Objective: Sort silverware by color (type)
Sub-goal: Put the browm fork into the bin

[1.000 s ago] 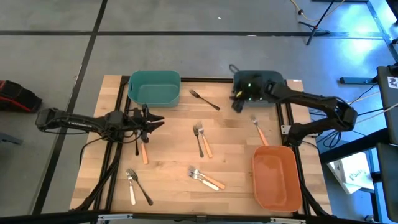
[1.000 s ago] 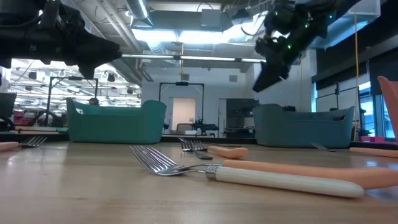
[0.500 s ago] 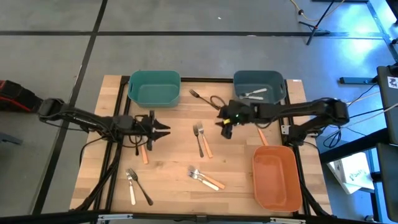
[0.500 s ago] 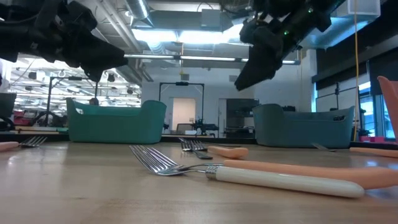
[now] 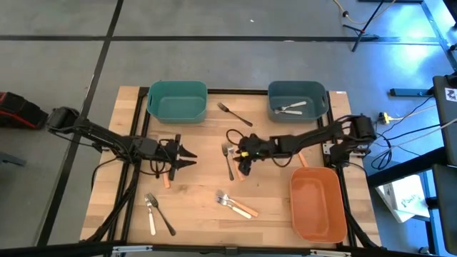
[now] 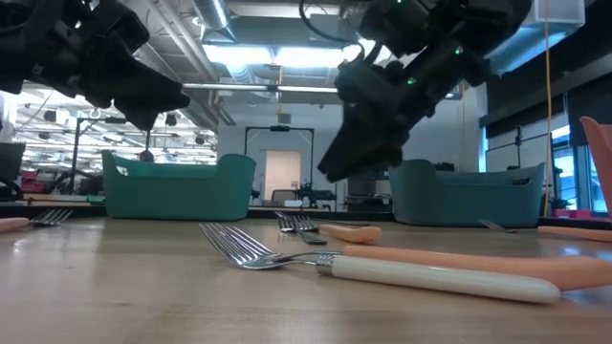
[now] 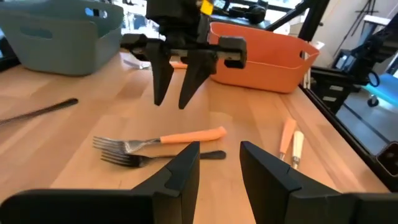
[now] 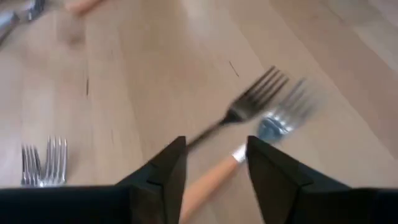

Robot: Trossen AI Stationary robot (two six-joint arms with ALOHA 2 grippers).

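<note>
While two pale-handled pieces (image 5: 289,108) already lie in the grey-blue bin (image 5: 298,87), most of the silverware is unsorted, so I judge the task barely begun. The teal bin (image 5: 177,86) and orange bin (image 5: 318,228) look empty. A dark fork (image 5: 234,113) lies near the teal bin, a fork pair (image 5: 231,160) sits mid-surface (image 5: 271,185), another pair (image 5: 234,203) nearer the front, two more (image 5: 156,213) at the left front. The right claw (image 5: 243,158) hangs over the middle pair, fingers moderately apart, holding nothing. The left claw (image 5: 187,157) hovers by an orange fork (image 5: 166,176), fingers narrowly parted and empty.
</note>
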